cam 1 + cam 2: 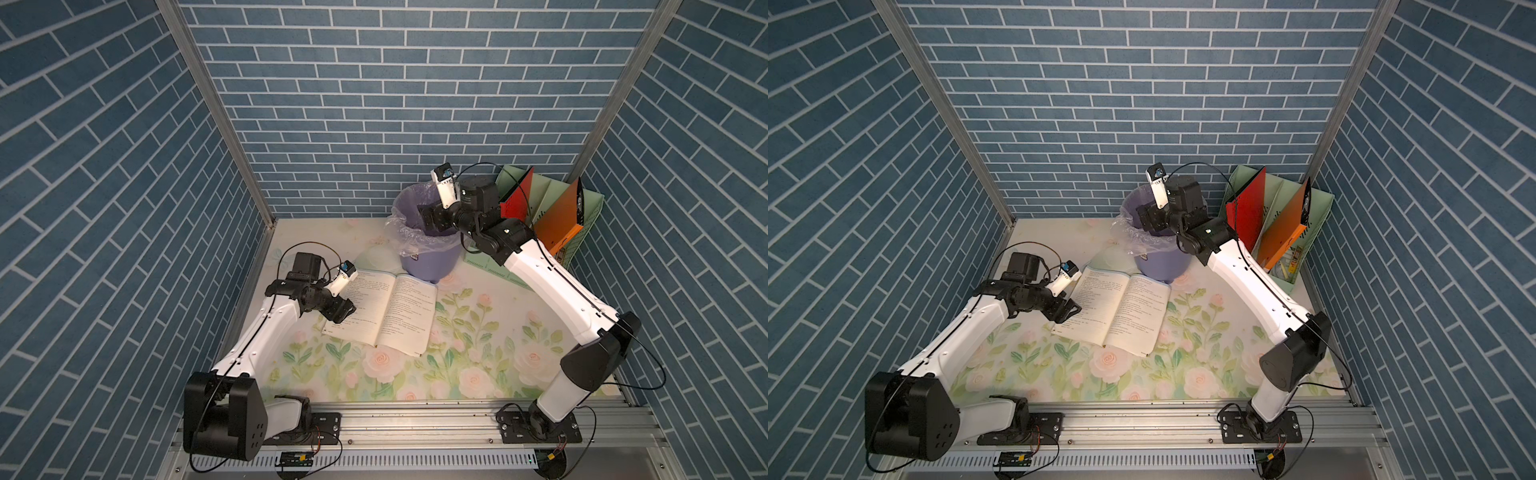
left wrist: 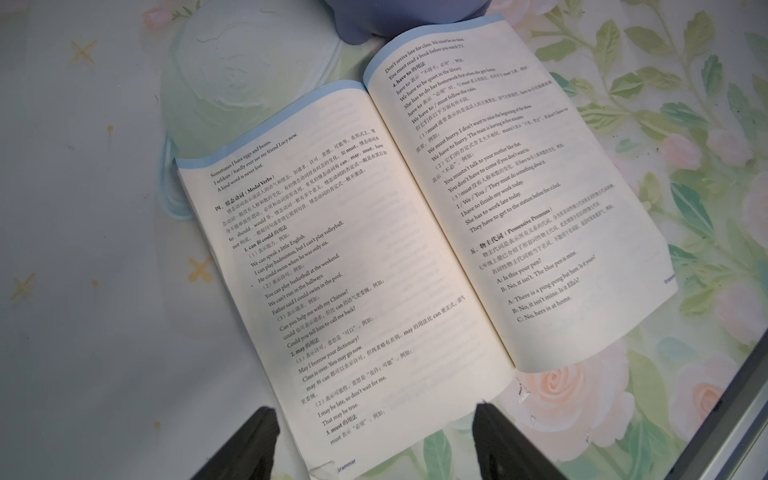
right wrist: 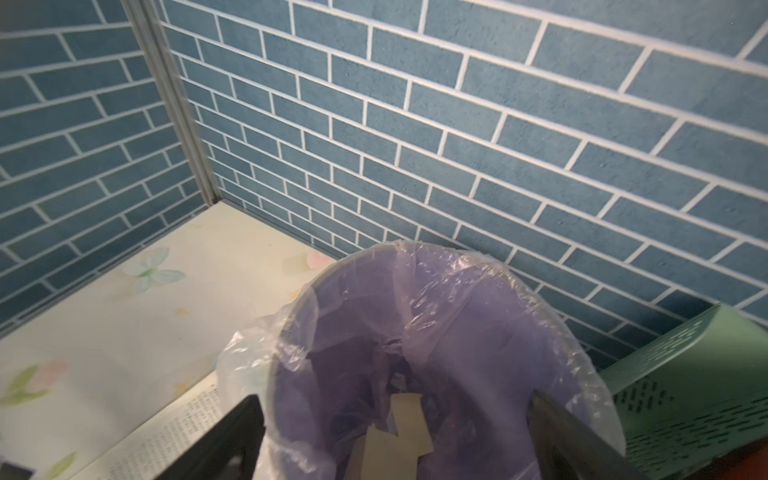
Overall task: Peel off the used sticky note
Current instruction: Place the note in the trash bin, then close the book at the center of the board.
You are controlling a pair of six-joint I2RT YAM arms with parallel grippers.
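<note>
**Note looks binned: withdraw cleanly**

Right gripper [image 3: 392,405] hangs splayed and empty over the lined bin [image 3: 457,266]. Pale slips [image 3: 374,453] inside are probably the sticky note. Left gripper [image 2: 374,415], spread, grips nothing at the book [image 2: 374,208]. Lift straight up, avoiding the liner.

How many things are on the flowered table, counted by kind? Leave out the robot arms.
Open paperback book with printed white pages: 1
Purple plastic waste bin with clear liner: 1
Pale green perforated file rack: 1
Red folder and orange folder, standing in that rack: 2
Total: 5
</note>
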